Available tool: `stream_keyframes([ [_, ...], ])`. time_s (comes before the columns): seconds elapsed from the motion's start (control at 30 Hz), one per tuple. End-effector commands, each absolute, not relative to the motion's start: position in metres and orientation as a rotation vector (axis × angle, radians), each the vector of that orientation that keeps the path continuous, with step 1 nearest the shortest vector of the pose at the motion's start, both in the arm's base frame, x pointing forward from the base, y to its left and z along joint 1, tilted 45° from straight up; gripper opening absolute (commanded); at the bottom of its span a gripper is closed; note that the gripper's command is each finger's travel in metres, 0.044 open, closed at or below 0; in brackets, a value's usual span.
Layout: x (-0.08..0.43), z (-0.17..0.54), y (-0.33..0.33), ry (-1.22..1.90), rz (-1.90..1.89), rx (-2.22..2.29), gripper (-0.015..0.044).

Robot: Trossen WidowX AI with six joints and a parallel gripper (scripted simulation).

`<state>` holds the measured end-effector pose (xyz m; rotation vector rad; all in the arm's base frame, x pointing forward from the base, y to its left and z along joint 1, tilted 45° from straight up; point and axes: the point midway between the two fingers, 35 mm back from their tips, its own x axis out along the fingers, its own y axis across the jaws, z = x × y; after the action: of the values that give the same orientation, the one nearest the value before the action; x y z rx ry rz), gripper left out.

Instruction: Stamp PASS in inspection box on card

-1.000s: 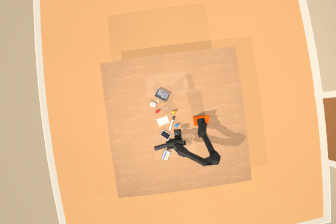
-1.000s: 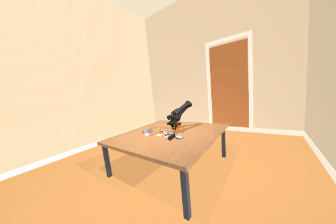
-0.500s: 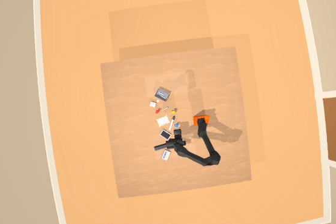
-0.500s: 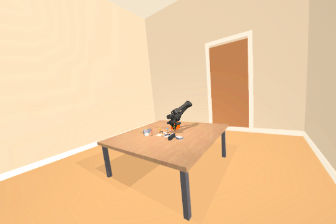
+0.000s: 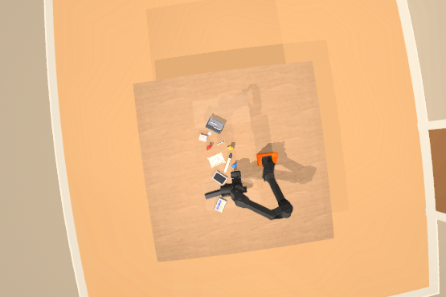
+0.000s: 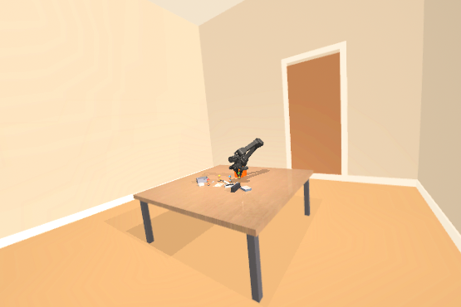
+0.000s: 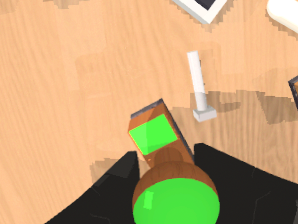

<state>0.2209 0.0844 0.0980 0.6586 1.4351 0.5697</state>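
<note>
My gripper is standing part-closed, firmly holding the green-topped stamp; I cannot read PASS. The stamp is hanging on the robot-base side of the ink pad, presumably the inking target. In the wrist view its long axis is pointing left of the pad, skewed to the pad's edges. Between stamp and pad, off to one side, a small white T-shaped piece is lying; I am judging that inking needs a shift padward and perhaps a turn. A dark block is narrowing room beside the pad. Beyond the pad, the card is lying, its print state unreadable.
</note>
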Motion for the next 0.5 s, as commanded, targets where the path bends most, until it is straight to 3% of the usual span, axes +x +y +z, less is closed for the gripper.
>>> stream_keyframes([
  [0.0,0.2214,0.1014,0.0831,1.427,0.576,0.658,0.0000],
  [0.47,0.2204,0.1063,0.0785,1.427,0.579,0.660,0.0000],
])
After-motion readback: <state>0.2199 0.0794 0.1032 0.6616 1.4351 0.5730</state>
